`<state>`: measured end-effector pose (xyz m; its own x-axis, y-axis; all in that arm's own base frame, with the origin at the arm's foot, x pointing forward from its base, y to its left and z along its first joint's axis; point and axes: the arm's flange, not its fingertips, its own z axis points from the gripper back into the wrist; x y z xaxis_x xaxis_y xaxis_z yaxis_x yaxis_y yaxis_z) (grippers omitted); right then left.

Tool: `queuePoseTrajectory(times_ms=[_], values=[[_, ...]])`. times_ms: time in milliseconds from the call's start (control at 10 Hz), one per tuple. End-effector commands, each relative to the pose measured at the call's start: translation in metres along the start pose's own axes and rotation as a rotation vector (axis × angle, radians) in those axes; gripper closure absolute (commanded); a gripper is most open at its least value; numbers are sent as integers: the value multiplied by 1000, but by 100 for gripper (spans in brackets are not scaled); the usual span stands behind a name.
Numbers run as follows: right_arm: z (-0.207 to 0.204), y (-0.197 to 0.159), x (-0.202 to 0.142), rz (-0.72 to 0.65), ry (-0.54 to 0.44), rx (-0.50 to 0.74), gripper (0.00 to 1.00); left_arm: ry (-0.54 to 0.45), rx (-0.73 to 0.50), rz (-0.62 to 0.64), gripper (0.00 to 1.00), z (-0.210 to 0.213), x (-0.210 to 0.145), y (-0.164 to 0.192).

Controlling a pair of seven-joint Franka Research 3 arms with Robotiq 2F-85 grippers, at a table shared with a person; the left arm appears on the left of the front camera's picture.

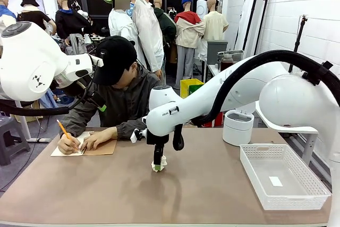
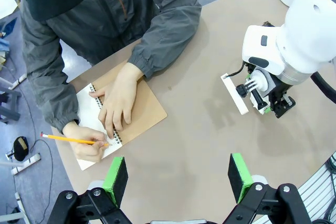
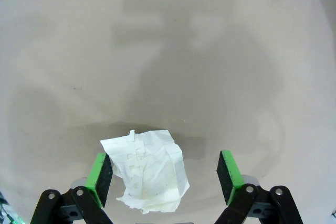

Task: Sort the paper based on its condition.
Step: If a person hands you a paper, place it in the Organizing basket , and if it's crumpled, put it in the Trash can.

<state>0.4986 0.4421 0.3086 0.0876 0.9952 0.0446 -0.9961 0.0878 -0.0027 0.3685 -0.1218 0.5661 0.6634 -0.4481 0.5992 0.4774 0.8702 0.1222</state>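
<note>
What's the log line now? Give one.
right gripper: open around crumpled paper | left gripper: open, empty | person: writing in notebook

Creased thin paper (image 3: 149, 170) on a smooth matt tabletop (image 1: 106, 190); white perforated plastic basket (image 1: 292, 203).

Front looks across table (image 1: 106, 195) at person (image 1: 130, 104), left wrist above both, right wrist low

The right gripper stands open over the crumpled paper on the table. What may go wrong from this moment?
1. The crumpled paper lies off-centre, close to one pad of the right gripper. Closing may pinch only an edge or push it aside.
2. It looks light and springy, so it may slip out during the lift, before it reaches the white basket or the round bin.
</note>
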Motion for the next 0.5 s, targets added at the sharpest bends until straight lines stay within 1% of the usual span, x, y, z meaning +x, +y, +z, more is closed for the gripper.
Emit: queuePoseTrajectory(times_ms=[0, 100, 200, 300, 400], values=[[1, -4, 8, -24, 38, 0, 0, 5, -2, 3, 0, 1, 0, 1], [0, -3, 8, -29, 39, 1, 18, 5, -2, 3, 0, 1, 0, 1], [-1, -4, 8, -30, 37, -3, 29, 5, -2, 3, 0, 1, 0, 1], [-1, -4, 9, -32, 38, 8, 35, 5, -2, 3, 0, 1, 0, 1], [-2, -4, 8, -23, 30, 9, 55, 5, -2, 3, 0, 1, 0, 1]])
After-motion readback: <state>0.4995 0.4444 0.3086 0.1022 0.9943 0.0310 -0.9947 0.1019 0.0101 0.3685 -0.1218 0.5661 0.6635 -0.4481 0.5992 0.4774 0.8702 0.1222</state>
